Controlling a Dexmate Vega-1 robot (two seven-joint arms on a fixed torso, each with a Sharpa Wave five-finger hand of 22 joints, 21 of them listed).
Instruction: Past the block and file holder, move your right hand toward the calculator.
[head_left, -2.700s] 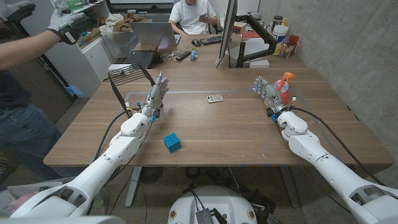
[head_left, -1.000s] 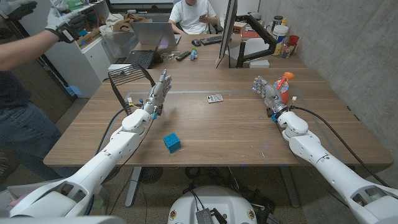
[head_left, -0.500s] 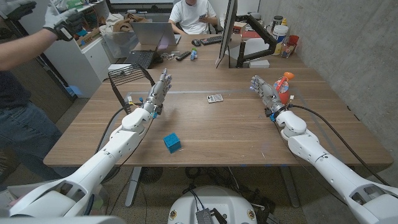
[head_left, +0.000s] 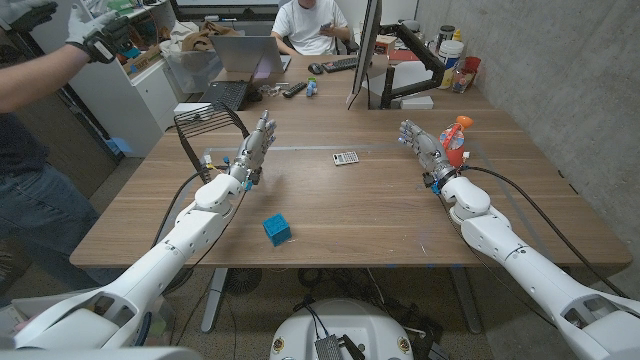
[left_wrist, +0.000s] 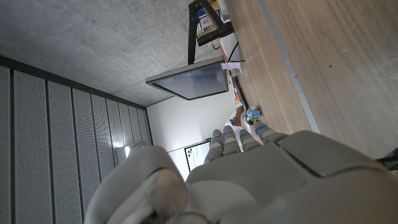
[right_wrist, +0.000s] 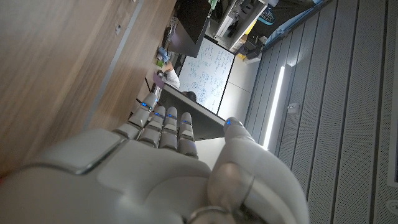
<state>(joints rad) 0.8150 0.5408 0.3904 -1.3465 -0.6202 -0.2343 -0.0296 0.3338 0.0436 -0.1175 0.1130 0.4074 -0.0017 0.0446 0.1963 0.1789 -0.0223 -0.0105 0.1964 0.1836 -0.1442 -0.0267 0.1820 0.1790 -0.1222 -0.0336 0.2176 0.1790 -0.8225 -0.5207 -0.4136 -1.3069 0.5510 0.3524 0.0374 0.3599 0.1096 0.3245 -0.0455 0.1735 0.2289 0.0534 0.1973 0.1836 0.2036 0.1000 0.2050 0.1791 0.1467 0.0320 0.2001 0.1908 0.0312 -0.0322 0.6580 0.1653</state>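
A small grey calculator (head_left: 346, 158) lies on the wooden table (head_left: 370, 205) near its middle. My right hand (head_left: 423, 144) stands on its edge to the calculator's right, fingers straight and holding nothing, a good way off from it. Its back fills the right wrist view (right_wrist: 155, 168). A blue block (head_left: 277, 230) sits near the table's front edge. The black wire file holder (head_left: 208, 128) stands at the back left. My left hand (head_left: 255, 148) is raised just right of the holder, fingers straight and empty; its back shows in the left wrist view (left_wrist: 249, 180).
An orange-capped spray bottle (head_left: 456, 138) stands right behind my right hand. A monitor (head_left: 363, 50), laptops (head_left: 243, 55) and desk clutter fill the far side. One person sits at the back; another's gloved arm (head_left: 60, 60) reaches in at the far left.
My right hand has drifted slightly left and farther from me, toward the calculator. My left hand has risen a little beside the file holder. Block and calculator have not moved.
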